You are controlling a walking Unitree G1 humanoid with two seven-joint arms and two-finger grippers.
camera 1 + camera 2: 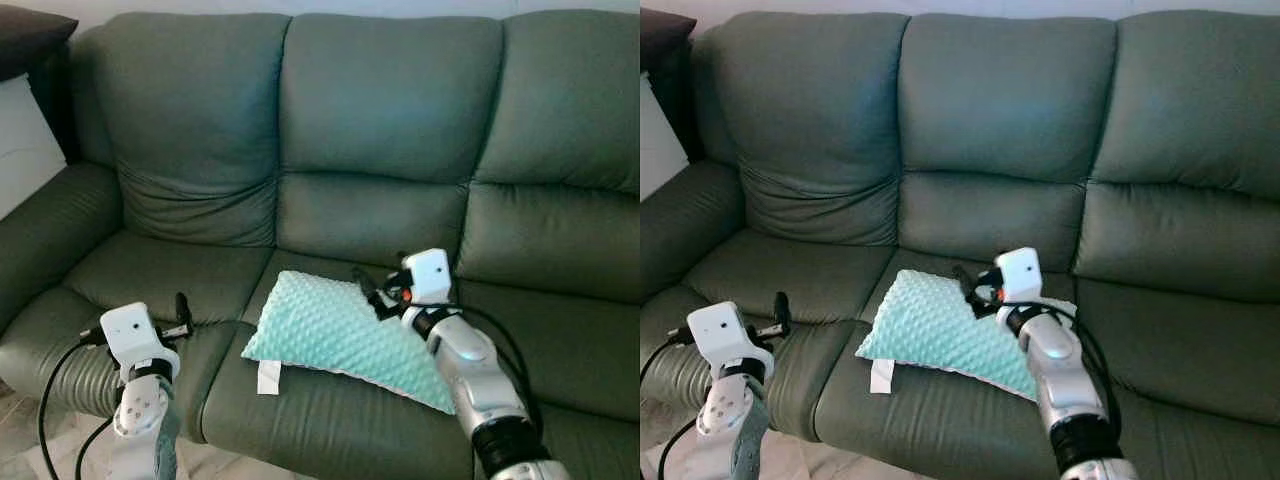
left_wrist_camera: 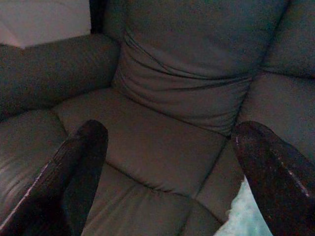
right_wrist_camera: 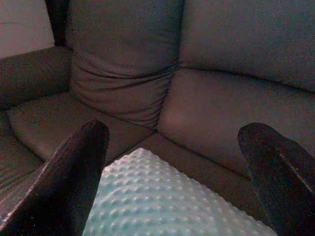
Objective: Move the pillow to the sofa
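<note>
The pillow (image 1: 340, 335), pale mint with a dotted texture, lies flat on the middle seat of the dark green sofa (image 1: 380, 110), just below centre of the head views; its lower right corner is hidden behind the silver right arm, and a small white tag (image 1: 268, 376) hangs off its lower left edge over the seat front. The right gripper (image 1: 368, 290) sits over the pillow's upper right part, its fingers spread wide with nothing between them; whether they touch the fabric is hard to tell. In the right wrist view both black fingers (image 3: 74, 172) are cut off by the frame, with the bumpy cover between them. The left gripper (image 1: 182, 312) is at lower left, above the front of the left seat cushion, fingers also spread wide and holding nothing. The wrist views are dim and grainy. A dark object (image 1: 30, 40) at the upper left corner is cropped and unclear, with a white box-like object below it.
</note>
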